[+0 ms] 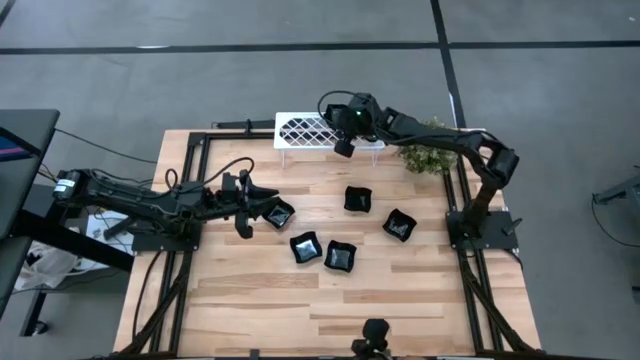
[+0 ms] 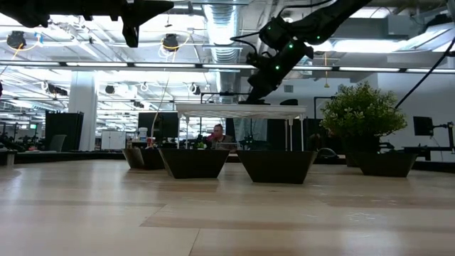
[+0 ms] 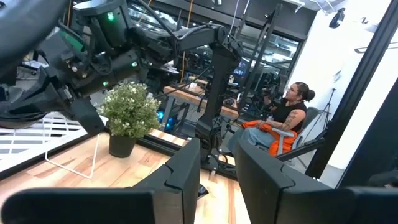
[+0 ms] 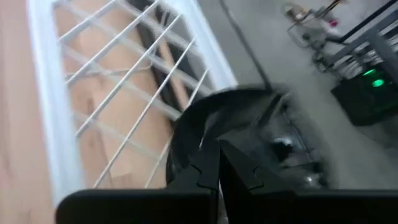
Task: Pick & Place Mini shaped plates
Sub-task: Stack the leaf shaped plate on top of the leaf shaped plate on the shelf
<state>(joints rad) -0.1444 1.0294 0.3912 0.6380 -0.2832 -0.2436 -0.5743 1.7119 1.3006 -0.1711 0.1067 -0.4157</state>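
My right gripper (image 4: 217, 163), pinched on a mini shaped plate (image 4: 233, 118), hovers at the white rack (image 1: 310, 131). Next, I judge: lower and release. My left gripper (image 3: 217, 171) waits with fingers apart, empty, above another plate (image 1: 279, 213).

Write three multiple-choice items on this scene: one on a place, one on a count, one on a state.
1. The right pincer is: A) above the white rack; B) at the table's near edge; C) on the floor.
2. Black plates lying on the tabletop: A) two; B) five; C) nine.
3. That pincer is: A) open; B) shut on a black plate; C) shut on a leaf.
Key: 1 A, the high view shows it; 2 B, five lie mid-table; 3 B, its wrist view shows the plate gripped.
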